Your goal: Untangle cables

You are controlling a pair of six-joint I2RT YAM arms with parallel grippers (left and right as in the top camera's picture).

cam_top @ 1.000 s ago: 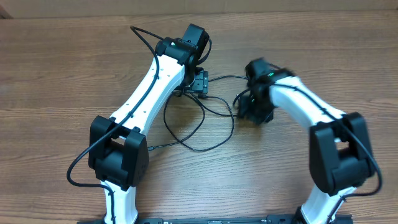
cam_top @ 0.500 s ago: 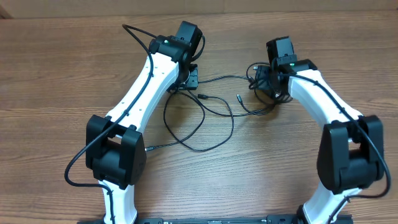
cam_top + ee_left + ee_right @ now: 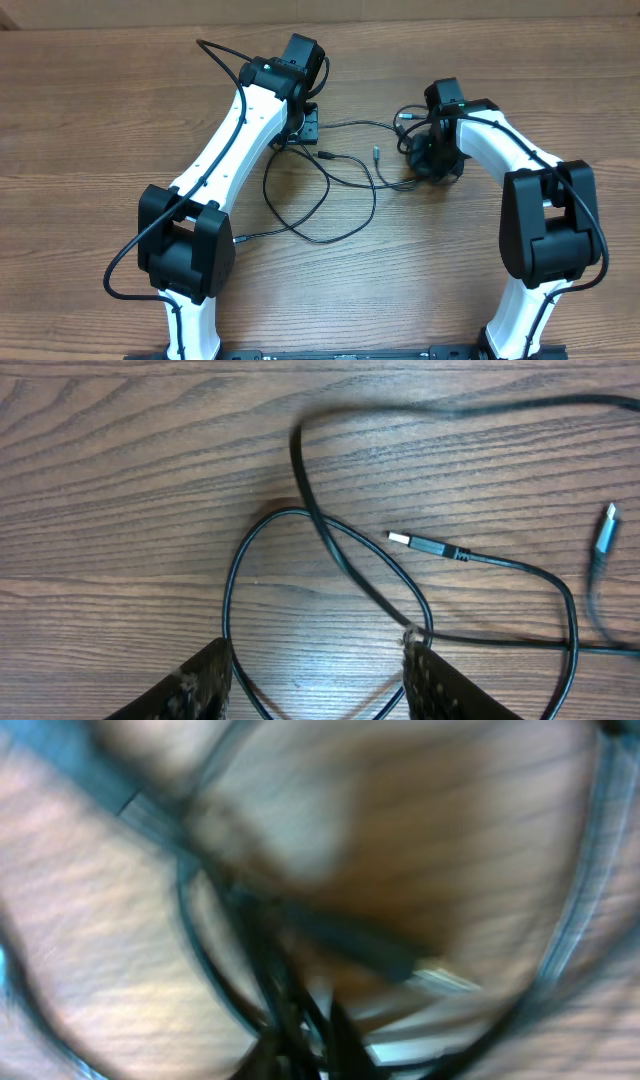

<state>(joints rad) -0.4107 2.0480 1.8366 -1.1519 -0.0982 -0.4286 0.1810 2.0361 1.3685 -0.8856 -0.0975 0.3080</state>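
The cables (image 3: 322, 192) are thin black cords lying in loose, crossing loops on the wood table between my arms. Plug ends show at the middle (image 3: 326, 155) and a little to the right (image 3: 377, 154). My left gripper (image 3: 311, 129) is open at the loops' far left. In the left wrist view its fingers (image 3: 203, 682) stand wide apart over a cable loop (image 3: 318, 525), beside a USB plug (image 3: 404, 540). My right gripper (image 3: 432, 160) sits on the right-hand tangle. The right wrist view is badly blurred, but several cords (image 3: 262, 955) converge where its jaws (image 3: 300, 1058) close.
The table (image 3: 90, 120) is brown wood grain. Thicker black arm wires (image 3: 215, 52) run along the left arm and near its base (image 3: 125, 262). A pale strip (image 3: 560, 8) runs along the table's far edge.
The right gripper swung toward the far edge, then came back down and turned, dragging the right-hand cords and a plug end with it. The left arm shifted slightly left, then held still.
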